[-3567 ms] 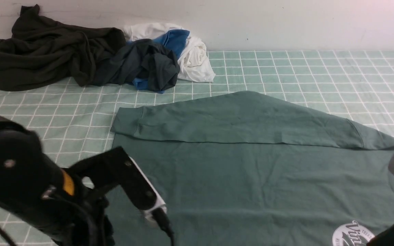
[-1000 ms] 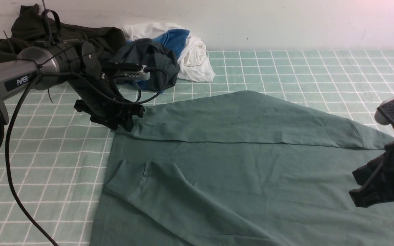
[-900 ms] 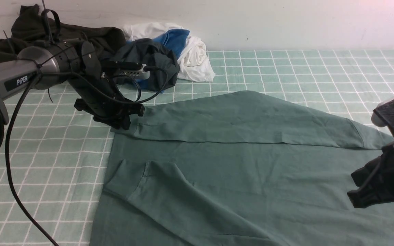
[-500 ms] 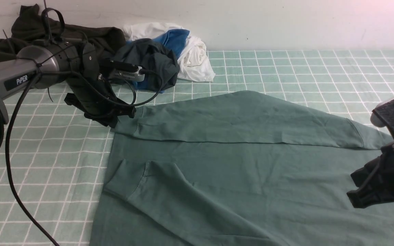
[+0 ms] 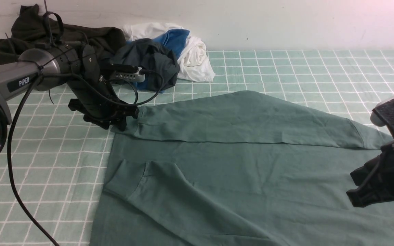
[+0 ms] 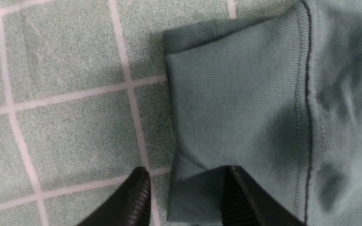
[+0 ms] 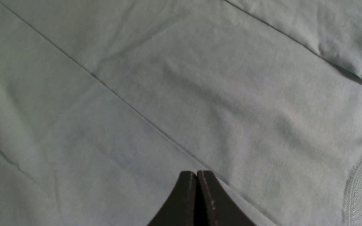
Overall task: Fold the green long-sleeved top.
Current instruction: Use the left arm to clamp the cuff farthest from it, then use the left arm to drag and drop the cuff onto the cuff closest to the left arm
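Top lies flat across the centre and lower right of frame, sleeves laid over its body. Left gripper stands parted astride the upper sleeve's cuff, holding nothing; right gripper clenched, empty, at right edge. I judge sleeve adjustment in hand; next I must close squarely on the cuff.

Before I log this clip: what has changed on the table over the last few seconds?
The left gripper swung from near the camera out to the cuff of the far sleeve, jaws open astride the cuff's corner. The near sleeve now lies folded across the green long-sleeved top. The right gripper moved in over the top, shut, empty. The far sleeve and the clothes pile stayed put.
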Tool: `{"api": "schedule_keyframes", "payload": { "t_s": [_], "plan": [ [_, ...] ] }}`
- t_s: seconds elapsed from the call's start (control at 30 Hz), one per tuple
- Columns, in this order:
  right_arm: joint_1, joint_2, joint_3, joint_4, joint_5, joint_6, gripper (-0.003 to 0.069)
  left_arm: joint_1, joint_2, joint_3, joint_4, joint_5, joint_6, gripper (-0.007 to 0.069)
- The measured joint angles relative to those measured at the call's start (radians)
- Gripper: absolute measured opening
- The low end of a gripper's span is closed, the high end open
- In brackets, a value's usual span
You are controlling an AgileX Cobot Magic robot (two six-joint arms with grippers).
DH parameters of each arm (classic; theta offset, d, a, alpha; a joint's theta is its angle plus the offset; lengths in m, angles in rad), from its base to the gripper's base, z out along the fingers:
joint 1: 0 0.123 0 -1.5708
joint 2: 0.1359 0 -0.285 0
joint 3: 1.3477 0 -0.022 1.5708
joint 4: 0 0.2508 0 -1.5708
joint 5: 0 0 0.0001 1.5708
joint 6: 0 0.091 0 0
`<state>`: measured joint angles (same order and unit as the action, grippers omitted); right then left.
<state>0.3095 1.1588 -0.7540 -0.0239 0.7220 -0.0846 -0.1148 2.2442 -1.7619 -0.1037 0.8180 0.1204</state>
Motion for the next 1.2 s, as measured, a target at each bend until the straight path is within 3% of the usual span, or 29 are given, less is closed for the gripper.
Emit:
{"api": "schedule_keyframes", "payload": {
  "t_s": [0.1, 0.13, 0.17, 0.43, 0.57, 0.8, 0.97, 1.2],
  "plan": [
    [0.000, 0.000, 0.000, 0.000, 0.000, 0.000, -0.0018, -0.001, -0.003, 0.000, -0.009, 0.007, 0.007, 0.0094],
    [0.000, 0.000, 0.000, 0.000, 0.000, 0.000, -0.0018, -0.001, -0.004, 0.000, -0.009, 0.007, 0.008, 0.0094],
    [0.000, 0.000, 0.000, 0.000, 0.000, 0.000, -0.0018, -0.002, -0.010, 0.000, -0.009, 0.018, 0.010, 0.0039],
    [0.000, 0.005, 0.000, 0.000, -0.004, 0.000, -0.0018, -0.003, -0.078, -0.001, -0.009, 0.030, 0.021, 0.0023],
    [0.000, 0.005, 0.000, 0.000, -0.015, 0.000, -0.0018, -0.019, -0.150, -0.001, -0.021, 0.110, 0.045, 0.0023],
    [0.000, 0.005, 0.000, 0.000, -0.017, 0.000, -0.0018, -0.024, -0.344, 0.038, -0.210, 0.263, 0.068, 0.0020],
    [0.000, 0.005, 0.000, 0.024, 0.005, 0.000, -0.0018, -0.031, -0.591, 0.300, -0.347, 0.305, 0.144, 0.0020],
    [0.000, 0.005, -0.004, 0.045, 0.049, 0.000, -0.0018, -0.091, -0.819, 0.789, -0.360, 0.166, 0.185, 0.0020]
  ]
}}
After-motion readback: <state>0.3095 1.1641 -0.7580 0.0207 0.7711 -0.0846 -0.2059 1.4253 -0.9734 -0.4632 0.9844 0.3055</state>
